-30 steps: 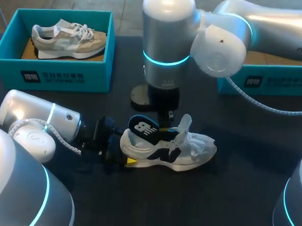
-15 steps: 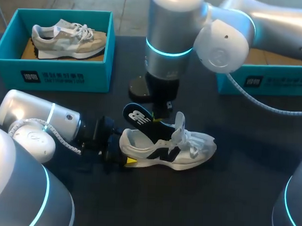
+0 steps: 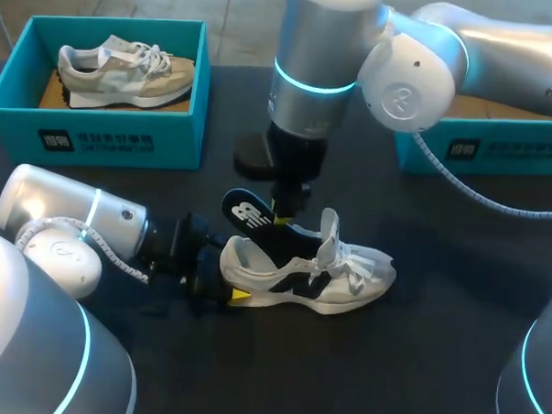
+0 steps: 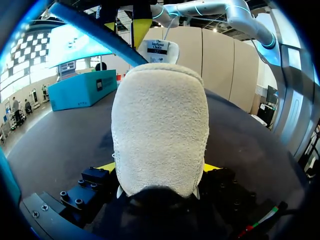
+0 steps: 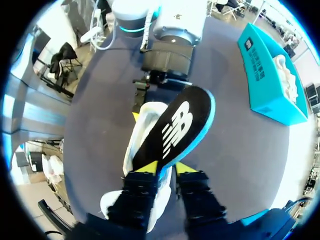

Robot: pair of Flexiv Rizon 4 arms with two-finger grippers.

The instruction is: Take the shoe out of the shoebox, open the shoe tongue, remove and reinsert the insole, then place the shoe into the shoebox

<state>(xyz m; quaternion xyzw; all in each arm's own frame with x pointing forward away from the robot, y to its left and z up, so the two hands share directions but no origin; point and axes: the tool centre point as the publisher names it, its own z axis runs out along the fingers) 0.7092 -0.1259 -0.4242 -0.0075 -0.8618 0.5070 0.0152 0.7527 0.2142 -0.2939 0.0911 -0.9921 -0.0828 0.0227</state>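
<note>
Dark matte tabletop [image 3: 434, 361] runs under everything you are working on. Nearest you, at the lower left of the head view, your left arm lies low over the table. Its left gripper [image 3: 219, 289] is clamped on the heel of the white fabric sneaker with black side markings [image 3: 346, 274]. The left wrist view shows the fuzzy heel [image 4: 160, 130] filling the space between the two yellow tips, which press it from both sides. The sneaker stands upright at the frame's centre, toe pointing right, its white tongue [image 3: 330, 230] raised.

Just behind it, the right gripper [image 5: 165, 169] hangs from the upper middle. It is just letting go of the flat black foam insole with a white logo and blue underside [image 3: 250, 213] at its waist. The logo end is raised over the heel opening. The front end seems to sit inside under the tongue, though how deep is hidden.

By my reading you are midway through taking the insole out. Hold the heel clamp firm and draw the insole back and up along the sneaker's length, toward the left arm. Pulling straight up risks hoisting the toe or snagging the laces before the forefoot slips free. Let the pinch open first; take a new hold before drawing the insole out.

Farther off, a teal cardboard shoebox [image 3: 96, 140] at upper left holds a beige sneaker [image 3: 126, 68]. A second teal box [image 3: 480, 152] sits at upper right behind the right arm. Which box awaits this sneaker I cannot tell.
</note>
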